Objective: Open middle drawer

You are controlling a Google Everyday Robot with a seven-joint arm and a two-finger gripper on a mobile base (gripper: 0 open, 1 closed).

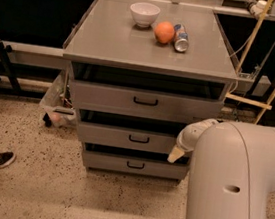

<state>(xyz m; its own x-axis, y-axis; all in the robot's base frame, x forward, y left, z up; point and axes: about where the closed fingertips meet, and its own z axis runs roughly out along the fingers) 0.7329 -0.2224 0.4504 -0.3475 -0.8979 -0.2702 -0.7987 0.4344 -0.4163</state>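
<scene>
Middle drawer (105,135) sits midway down the cabinet (111,40). Gripper (175,154) hangs at 3 o'clock from the drawer's black bar handle (138,139), clear of it; how open, cannot tell. Judged rigid and light-sliding. Take it by the handle.

The gripper (176,154) hangs at the right end of the middle drawer (104,135), top drawer (104,97) above it, bottom drawer (105,161) below; higher up and behind it, bowl (144,14), orange (164,32) and can (180,38) sit left to right on the cabinet top (111,37)
</scene>
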